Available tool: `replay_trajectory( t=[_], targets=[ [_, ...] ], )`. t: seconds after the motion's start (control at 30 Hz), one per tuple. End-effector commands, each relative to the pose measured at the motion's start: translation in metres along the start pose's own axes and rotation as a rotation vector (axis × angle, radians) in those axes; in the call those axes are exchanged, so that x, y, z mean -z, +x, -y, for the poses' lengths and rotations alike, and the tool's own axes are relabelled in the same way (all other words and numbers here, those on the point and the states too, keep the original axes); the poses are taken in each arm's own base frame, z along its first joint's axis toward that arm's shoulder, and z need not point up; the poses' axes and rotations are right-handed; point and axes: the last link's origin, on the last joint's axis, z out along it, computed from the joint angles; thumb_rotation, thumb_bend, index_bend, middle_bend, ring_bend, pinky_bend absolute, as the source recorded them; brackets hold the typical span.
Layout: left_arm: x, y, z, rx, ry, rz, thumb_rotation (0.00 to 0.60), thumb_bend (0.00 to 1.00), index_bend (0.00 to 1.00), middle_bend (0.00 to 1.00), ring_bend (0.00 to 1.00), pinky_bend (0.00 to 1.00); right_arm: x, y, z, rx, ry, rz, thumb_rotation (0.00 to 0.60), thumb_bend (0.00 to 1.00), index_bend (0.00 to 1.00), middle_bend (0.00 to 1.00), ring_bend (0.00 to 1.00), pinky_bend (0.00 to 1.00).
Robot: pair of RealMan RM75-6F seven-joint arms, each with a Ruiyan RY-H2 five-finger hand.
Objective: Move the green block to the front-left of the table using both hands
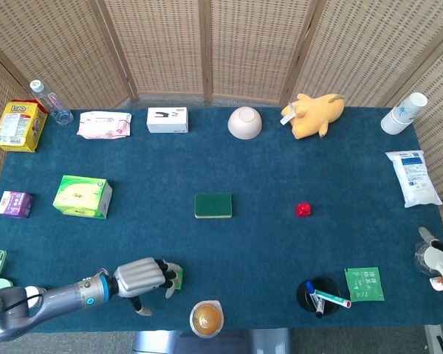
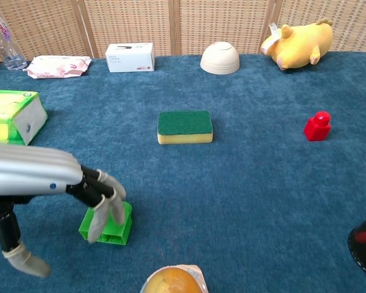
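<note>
The green block (image 2: 107,224) sits low on the blue cloth near the front-left; the head view shows only a sliver of the green block (image 1: 179,276). My left hand (image 1: 142,276) reaches in from the left. The fingertips (image 2: 99,215) of the left hand (image 2: 30,177) come down over the block's near left side and drag it along. The thumb (image 2: 24,262) hangs apart, nearer the front edge. My right hand (image 1: 434,258) shows only as white and black parts at the far right edge, off the table. How it stands is unclear.
A cup of brown liquid (image 1: 207,318) stands at the front edge just right of the block. A green sponge (image 1: 213,205) lies mid-table and a red block (image 1: 303,209) to its right. A green tissue box (image 1: 82,196) and purple box (image 1: 15,203) lie left.
</note>
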Motion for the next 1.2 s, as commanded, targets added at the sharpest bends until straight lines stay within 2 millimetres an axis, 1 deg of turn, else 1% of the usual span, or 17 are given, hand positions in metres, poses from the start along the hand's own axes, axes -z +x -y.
replay_trajectory(
  t=[0.03, 0.2, 0.4, 0.43, 0.63, 0.73, 1.0, 1.1, 1.2],
  targets=[
    [0.002, 0.009, 0.005, 0.006, 0.02, -0.084, 0.54, 0.23, 0.4, 0.26, 0.14, 0.23, 0.0, -0.002, 0.001, 0.0, 0.005, 0.005, 0.6, 0.09, 0.09, 0.15, 0.07, 0.15],
    [-0.001, 0.011, 0.011, 0.01, 0.039, -0.103, 0.539, 0.23, 0.4, 0.25, 0.13, 0.22, 0.0, -0.004, 0.001, -0.003, 0.007, 0.01, 0.6, 0.09, 0.09, 0.15, 0.07, 0.15],
    [-0.007, 0.004, 0.017, 0.024, 0.068, -0.062, 0.544, 0.23, 0.39, 0.24, 0.12, 0.22, 0.0, -0.006, 0.0, -0.006, 0.006, 0.014, 0.6, 0.09, 0.09, 0.15, 0.07, 0.15],
    [-0.008, -0.001, 0.016, 0.034, 0.066, -0.039, 0.543, 0.23, 0.39, 0.24, 0.12, 0.22, 0.0, -0.007, -0.001, -0.005, 0.003, 0.018, 0.6, 0.09, 0.09, 0.15, 0.07, 0.15],
    [-0.008, -0.009, 0.012, 0.033, 0.055, -0.005, 0.545, 0.23, 0.39, 0.24, 0.13, 0.23, -0.001, -0.007, -0.002, -0.009, 0.002, 0.015, 0.6, 0.09, 0.09, 0.15, 0.07, 0.15],
    [-0.007, -0.014, 0.009, 0.033, 0.046, 0.018, 0.542, 0.23, 0.39, 0.24, 0.13, 0.23, -0.001, -0.007, -0.001, -0.011, 0.0, 0.014, 0.6, 0.09, 0.09, 0.15, 0.07, 0.15],
    [0.001, -0.018, 0.002, 0.032, 0.026, 0.022, 0.539, 0.23, 0.39, 0.24, 0.13, 0.23, 0.0, -0.007, -0.002, -0.013, -0.004, 0.011, 0.6, 0.09, 0.08, 0.15, 0.07, 0.15],
    [0.006, -0.021, -0.002, 0.03, 0.017, 0.029, 0.54, 0.23, 0.39, 0.25, 0.13, 0.23, 0.0, -0.007, -0.001, -0.016, -0.004, 0.01, 0.6, 0.09, 0.08, 0.15, 0.07, 0.15],
    [0.015, -0.026, -0.007, 0.039, 0.008, 0.042, 0.54, 0.23, 0.39, 0.25, 0.13, 0.24, 0.0, -0.008, 0.002, -0.019, 0.004, 0.01, 0.6, 0.09, 0.07, 0.15, 0.07, 0.15]
  ],
)
